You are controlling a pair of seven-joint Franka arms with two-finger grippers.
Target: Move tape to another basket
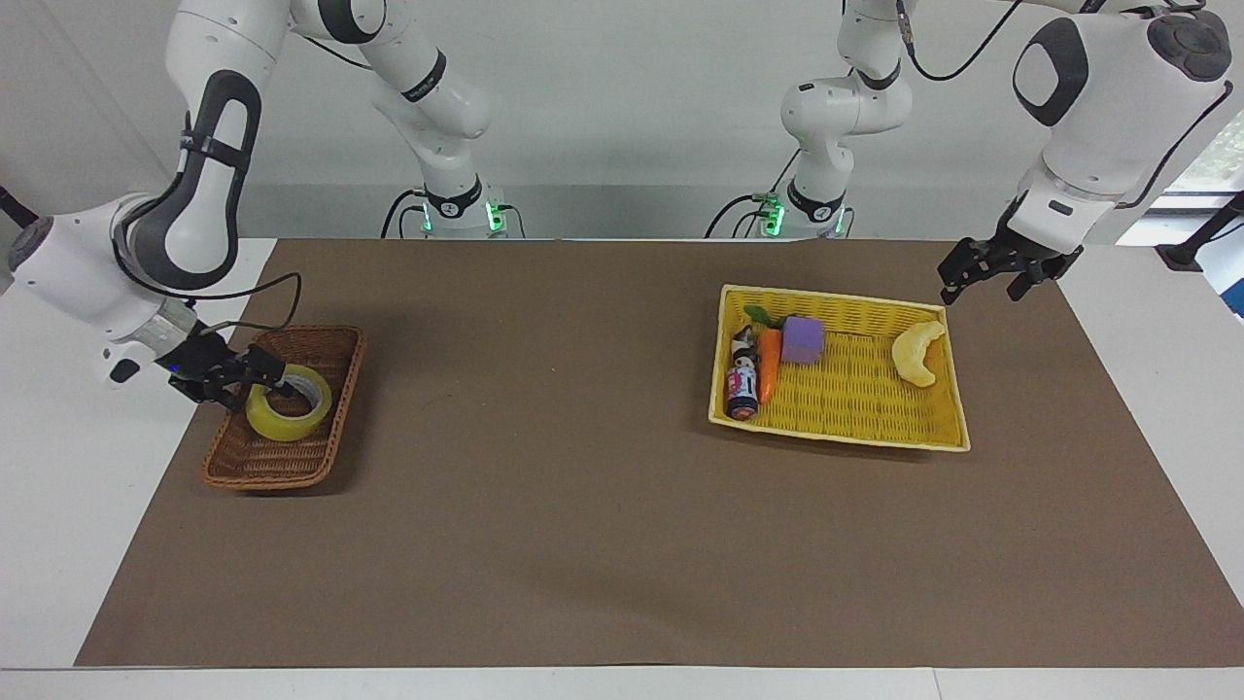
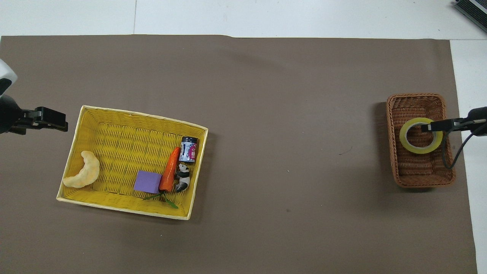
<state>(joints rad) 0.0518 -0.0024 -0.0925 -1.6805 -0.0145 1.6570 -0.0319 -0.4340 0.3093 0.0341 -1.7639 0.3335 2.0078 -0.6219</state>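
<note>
- My right gripper [image 1: 260,381] has its fingers open at the tape [image 1: 289,411], which sits in the brown basket [image 1: 255,461]; withdrawing carelessly could tip the roll out.
- My left gripper [image 1: 991,277] waits over the tabletop [image 1: 583,506] beside the yellow basket [image 1: 846,433]; its fingers are open.

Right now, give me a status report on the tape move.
Right hand at the tape, which sits in the brown wicker basket. Left hand waiting beside the yellow basket. Nothing in the way.
</note>
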